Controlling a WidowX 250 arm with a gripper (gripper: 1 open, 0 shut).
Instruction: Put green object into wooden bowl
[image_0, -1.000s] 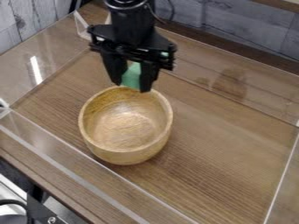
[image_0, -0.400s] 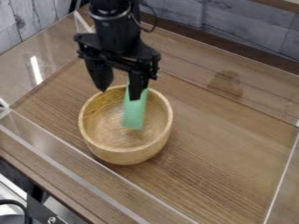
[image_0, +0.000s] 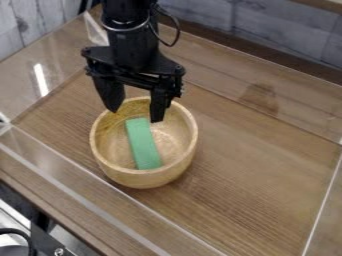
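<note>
Released! Since the earlier look, the green block (image_0: 140, 143) has left the fingers and dropped flat into the wooden bowl (image_0: 110, 162), where a moment ago it was hanging upright from the tool over the rim. Now the gripper (image_0: 134, 103) hangs above the bowl's far edge with its black fingers (image_0: 107, 96) spread wide and nothing between them, pointing straight down. Daylight shows between the two prongs, so it's plainly let go.

Just below, the green block lies lengthwise on the bowl's floor, running from the far side toward the near side and slightly angled, fully inside the rim. The bowl itself sits near the middle of the wood-grain tabletop (image_0: 254, 170), inside a clear-walled enclosure (image_0: 54, 190).

So where are we? By my reading the placing step is done: block in bowl, tool empty. What's left looks like the retreat. The fingertips sit close to the rim, so the next move calls for a clean straight lift, keeping those prongs clear of the thick wooden edge so the bowl isn't nudged or tipped on the way up.
</note>
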